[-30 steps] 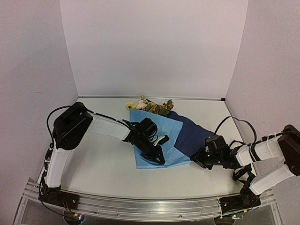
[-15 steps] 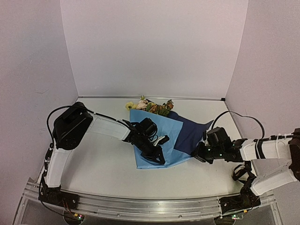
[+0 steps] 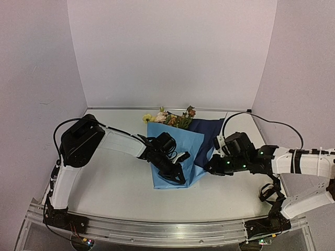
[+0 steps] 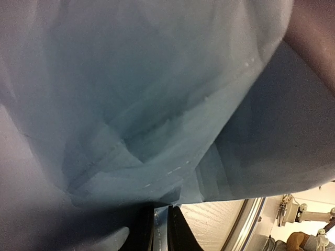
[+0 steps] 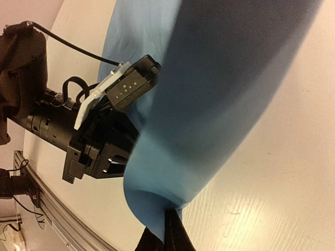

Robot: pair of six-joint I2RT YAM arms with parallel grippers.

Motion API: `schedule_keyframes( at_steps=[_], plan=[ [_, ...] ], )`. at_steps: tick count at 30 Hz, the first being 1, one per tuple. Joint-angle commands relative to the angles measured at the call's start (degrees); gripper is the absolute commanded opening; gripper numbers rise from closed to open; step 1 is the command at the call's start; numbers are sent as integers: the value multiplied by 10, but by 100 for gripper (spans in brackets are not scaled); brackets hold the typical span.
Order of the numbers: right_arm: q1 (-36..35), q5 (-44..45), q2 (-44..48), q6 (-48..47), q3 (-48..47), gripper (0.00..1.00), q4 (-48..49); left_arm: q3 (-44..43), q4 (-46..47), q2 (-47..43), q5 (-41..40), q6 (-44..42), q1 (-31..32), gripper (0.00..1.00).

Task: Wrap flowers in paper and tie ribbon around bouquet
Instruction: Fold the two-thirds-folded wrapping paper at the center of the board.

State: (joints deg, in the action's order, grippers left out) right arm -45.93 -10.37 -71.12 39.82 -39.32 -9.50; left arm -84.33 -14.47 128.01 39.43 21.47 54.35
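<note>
While the paper point(image 3: 172, 146) lies in the middle of the table point(image 3: 115, 183), I hold it with both my claws. My left claw point(image 3: 177, 177) sits at the near end of the paper, on its light-blue side. Its two fingers are almost closed, and a thin edge of the paper is pinched between them. My right claw point(image 3: 208, 170) is at the right side of the paper, close to that same near end. It is shut tight, and a fold of the paper is caught in its tips. That side of the paper is lifted off the table and bends over toward my left claw, so the dark blue back shows. The flowers point(image 3: 172, 118) poke out from the far end of the paper. I can see yellow, pink and orange blooms and some green leaves there. Their stems are hidden under the paper. From my right wrist, my left arm point(image 5: 99, 141) is just on the other side of the fold, against the light-blue side. From my left wrist, paper fills almost all I see.
</note>
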Motion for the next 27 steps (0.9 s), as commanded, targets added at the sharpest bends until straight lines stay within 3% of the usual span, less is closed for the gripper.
schedule_keyframes(
  at_steps=[1,4,12,15,21,27],
  plan=[
    [0,34,10,-15,11,13,-25,7,-9,8,-20,5,2,13],
    [20,43,15,4,36,19,-18,5,-10,9,-18,6,2,13],
    [121,-8,-37,111,115,50,116,8,-8,13,-16,9,2,13],
    [136,-4,-49,122,128,54,133,6,-10,14,-16,8,2,13],
    [158,6,-62,133,145,42,154,5,-13,14,-16,7,2,13],
    [163,-17,-54,140,143,13,166,-4,-17,10,-14,6,2,13]
  ],
)
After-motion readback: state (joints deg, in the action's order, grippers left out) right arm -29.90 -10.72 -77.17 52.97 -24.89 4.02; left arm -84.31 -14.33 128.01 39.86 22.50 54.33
